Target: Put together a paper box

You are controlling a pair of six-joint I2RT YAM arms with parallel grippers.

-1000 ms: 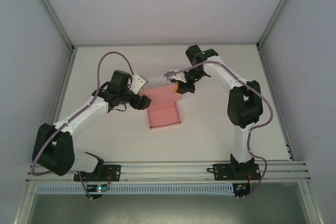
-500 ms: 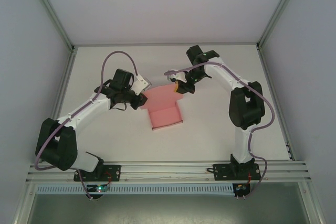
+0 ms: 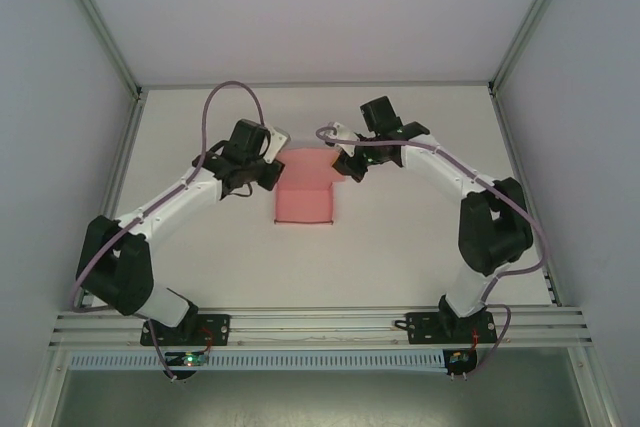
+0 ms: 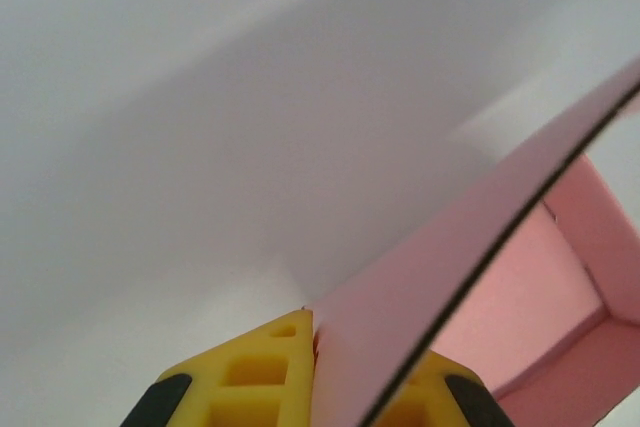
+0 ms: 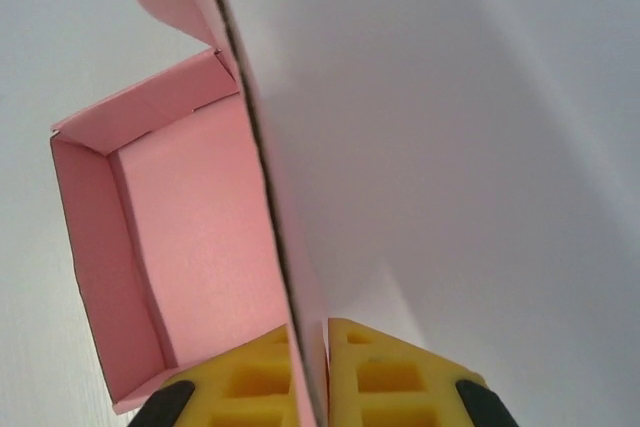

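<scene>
Nearest me, at the middle of the white table (image 3: 420,247), sits the paper box (image 3: 305,192), its shallow pink tray (image 3: 305,205) open upward. Past the tray, toward twelve o'clock, the lid panel (image 3: 310,165) stands up. My left pincer (image 3: 272,171) is clamped on that panel's edge at the box's ten o'clock. My right pincer (image 3: 346,164) pinches the opposite edge at two o'clock. In both wrist views my yellow pads (image 4: 270,367) squeeze the thin card.

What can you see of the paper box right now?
The paper box is thin pink card, half formed: a shallow open tray with upright walls, resting on the table, its far panel lifted. The left gripper and right gripper are each shut on the card's edge, at opposite far corners.
</scene>
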